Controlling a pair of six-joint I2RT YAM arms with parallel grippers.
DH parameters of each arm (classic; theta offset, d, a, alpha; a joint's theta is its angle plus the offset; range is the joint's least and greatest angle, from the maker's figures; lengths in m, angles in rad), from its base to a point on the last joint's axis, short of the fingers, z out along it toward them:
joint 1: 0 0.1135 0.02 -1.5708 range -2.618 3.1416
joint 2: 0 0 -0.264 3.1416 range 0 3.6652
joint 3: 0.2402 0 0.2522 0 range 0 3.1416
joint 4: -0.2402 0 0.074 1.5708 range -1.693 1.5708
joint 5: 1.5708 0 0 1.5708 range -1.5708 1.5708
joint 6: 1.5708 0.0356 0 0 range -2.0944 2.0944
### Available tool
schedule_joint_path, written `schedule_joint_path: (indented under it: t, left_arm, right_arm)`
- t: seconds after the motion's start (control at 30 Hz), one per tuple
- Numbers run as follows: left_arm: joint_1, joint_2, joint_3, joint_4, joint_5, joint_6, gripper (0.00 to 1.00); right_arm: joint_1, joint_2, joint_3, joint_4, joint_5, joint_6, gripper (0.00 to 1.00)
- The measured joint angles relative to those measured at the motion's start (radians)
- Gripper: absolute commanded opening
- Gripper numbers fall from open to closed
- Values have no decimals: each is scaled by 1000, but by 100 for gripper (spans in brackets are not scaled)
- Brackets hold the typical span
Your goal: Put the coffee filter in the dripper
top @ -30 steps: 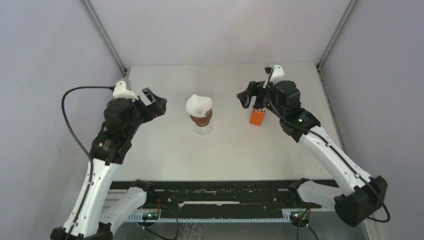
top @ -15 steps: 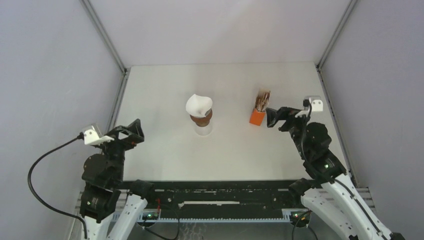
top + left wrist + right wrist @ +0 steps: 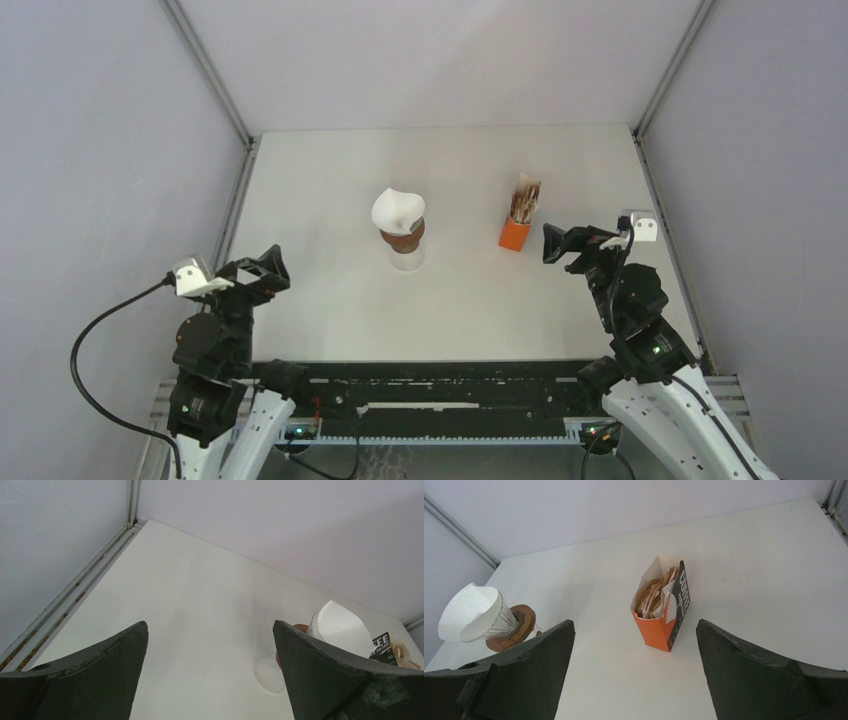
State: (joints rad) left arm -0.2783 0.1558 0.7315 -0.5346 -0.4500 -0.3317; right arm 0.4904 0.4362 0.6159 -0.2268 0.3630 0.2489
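On your table (image 3: 450,160), the left hand (image 3: 262,272) and right hand (image 3: 560,245) hang spread and empty at the near sides, well apart from the mid-table dripper (image 3: 404,236). The coffee filter (image 3: 397,210) sits opened in it, seemingly tilted. It is light, flimsy paper, so pinch only its upper rim, gently.

The top camera looks down from behind; the low wrist cameras face one and ten o'clock, both seeing the coffee filter (image 3: 398,209).

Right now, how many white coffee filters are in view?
1. The coffee filter sits open in the dripper, left of the orange box. That box holds brownish papers; whether these are more filters, I cannot tell.
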Motion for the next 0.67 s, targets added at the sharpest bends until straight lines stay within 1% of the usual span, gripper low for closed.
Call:
schedule_joint_path:
  t: [0.67]
  left_arm:
    - [0,0,0,0,5,19,100]
  right_arm:
    - [0,0,0,2,20,-8,100]
